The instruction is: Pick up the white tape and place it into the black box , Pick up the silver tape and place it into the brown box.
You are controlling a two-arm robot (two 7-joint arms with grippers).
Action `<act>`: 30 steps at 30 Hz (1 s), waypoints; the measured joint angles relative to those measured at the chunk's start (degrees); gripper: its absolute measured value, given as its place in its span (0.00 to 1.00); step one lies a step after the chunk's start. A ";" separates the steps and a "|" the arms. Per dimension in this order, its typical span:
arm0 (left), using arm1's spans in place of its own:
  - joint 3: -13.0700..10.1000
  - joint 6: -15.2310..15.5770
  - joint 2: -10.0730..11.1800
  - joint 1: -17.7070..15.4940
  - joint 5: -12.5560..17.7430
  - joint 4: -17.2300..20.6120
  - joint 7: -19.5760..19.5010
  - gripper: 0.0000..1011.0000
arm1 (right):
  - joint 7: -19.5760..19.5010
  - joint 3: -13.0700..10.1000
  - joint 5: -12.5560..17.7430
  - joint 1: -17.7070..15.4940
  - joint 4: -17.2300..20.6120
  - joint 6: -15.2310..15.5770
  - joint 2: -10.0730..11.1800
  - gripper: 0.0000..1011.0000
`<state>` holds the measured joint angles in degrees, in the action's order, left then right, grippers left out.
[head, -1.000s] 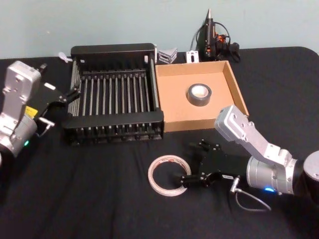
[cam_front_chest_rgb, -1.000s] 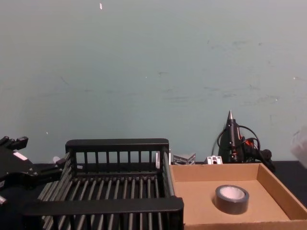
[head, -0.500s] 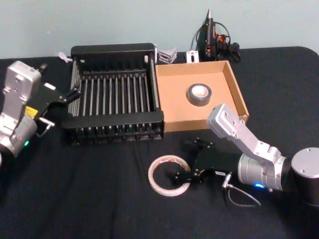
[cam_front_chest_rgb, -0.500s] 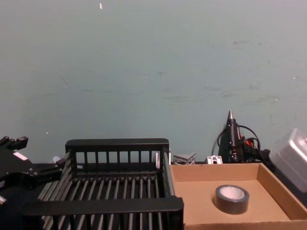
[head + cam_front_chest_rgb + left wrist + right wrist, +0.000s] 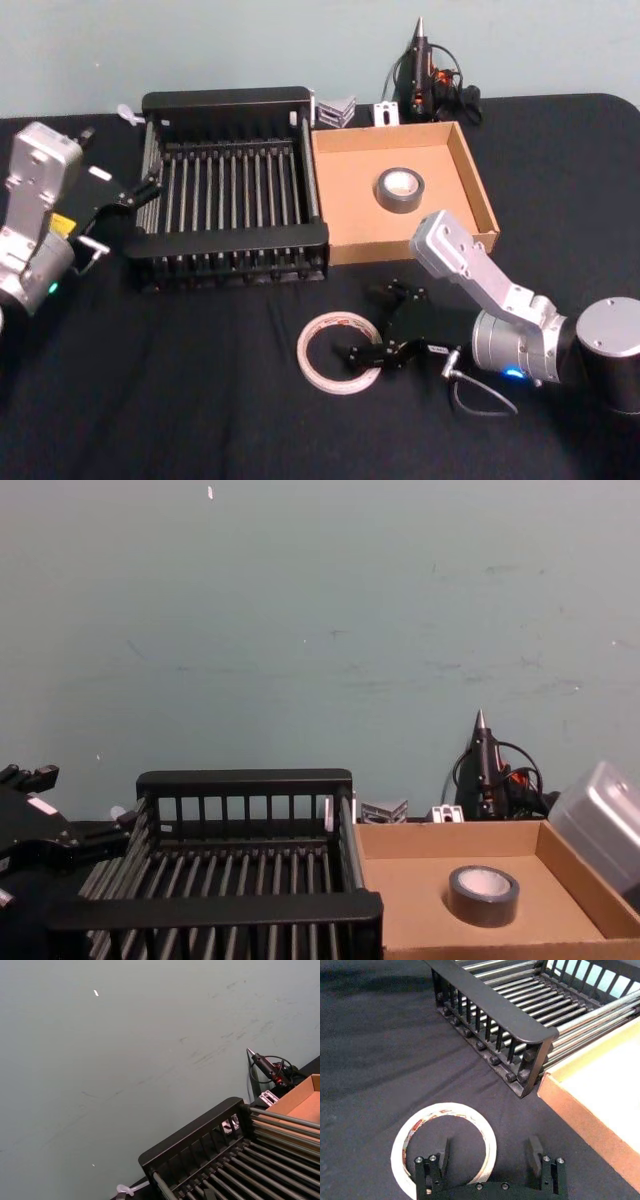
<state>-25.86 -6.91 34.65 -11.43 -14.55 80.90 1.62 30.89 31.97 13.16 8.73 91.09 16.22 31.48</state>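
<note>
Likely the white tape [image 5: 339, 352], lying near the bench's front edge, is light and flimsy; right end effector [image 5: 489, 1156], fingers apart, straddles its rim, the natural hold

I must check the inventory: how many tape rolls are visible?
2. The silver tape lies in the brown box; the white tape lies on the table, at the right gripper.

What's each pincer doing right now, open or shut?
Left pincer: open, empty, parked beside the black box.
Right pincer: open, straddling the white tape rim on the table, not gripping.
</note>
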 joint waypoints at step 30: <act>0.00 0.00 0.00 0.00 0.00 0.00 0.00 0.99 | -0.85 0.25 0.43 0.20 -0.71 2.04 -0.91 0.99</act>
<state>-25.86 -6.91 34.65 -11.43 -14.55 80.90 1.62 30.04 32.22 13.59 8.94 90.38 18.26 30.57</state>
